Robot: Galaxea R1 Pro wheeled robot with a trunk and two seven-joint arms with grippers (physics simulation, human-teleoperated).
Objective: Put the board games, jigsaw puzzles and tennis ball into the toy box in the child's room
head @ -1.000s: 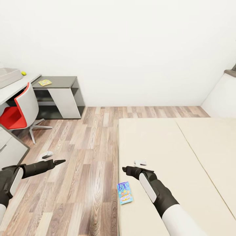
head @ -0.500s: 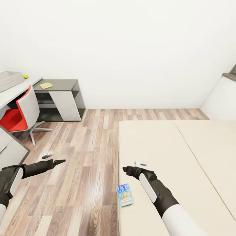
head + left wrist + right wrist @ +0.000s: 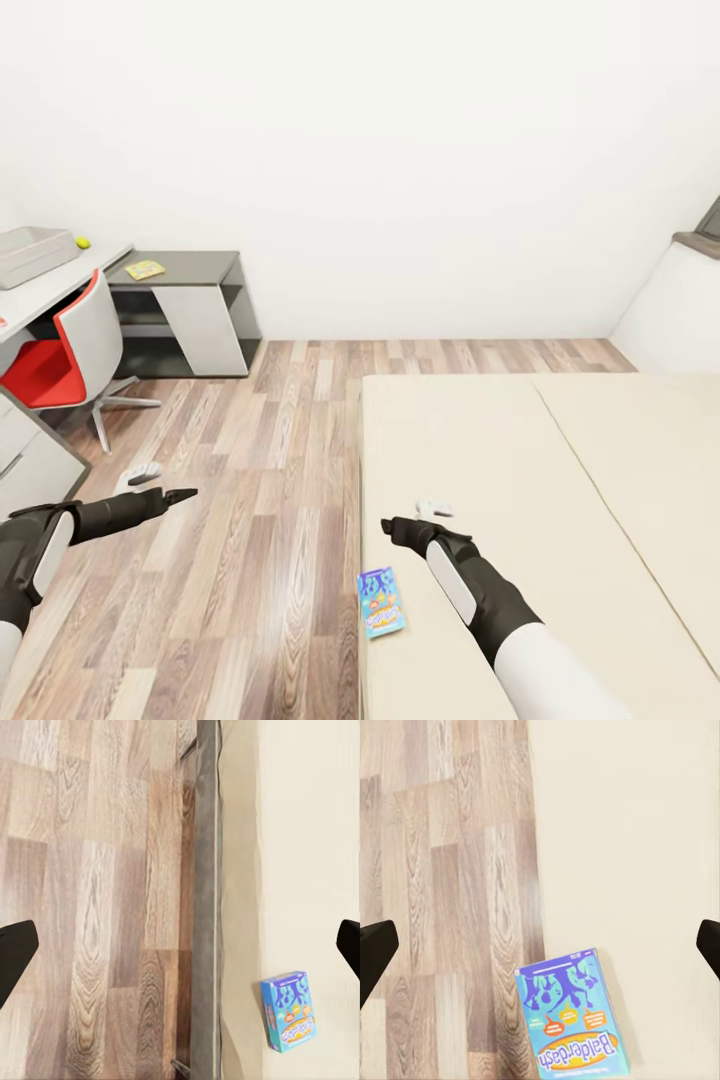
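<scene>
Blue game (image 3: 382, 602) lies flat at the bed's (image 3: 560, 480) near left edge.
Head view: left tool (image 3: 150, 483) hangs over the floor, right tool (image 3: 420, 517) over the bed just beyond the game, both spread and empty; bin (image 3: 32, 254), ball (image 3: 82, 242) and a yellow game (image 3: 145, 269) sit on the far-left surface (image 3: 180, 266). Wrist views: wide-apart fingertips (image 3: 15, 952) (image 3: 375, 949) frame the game (image 3: 289, 1011) (image 3: 570, 1021).

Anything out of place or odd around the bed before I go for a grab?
Nothing damaged or spilled. The blue board game lies flat at the very edge of the bed, slightly skewed to that edge. A small white object shows by my left arm; it is part of my own wrist.
</scene>
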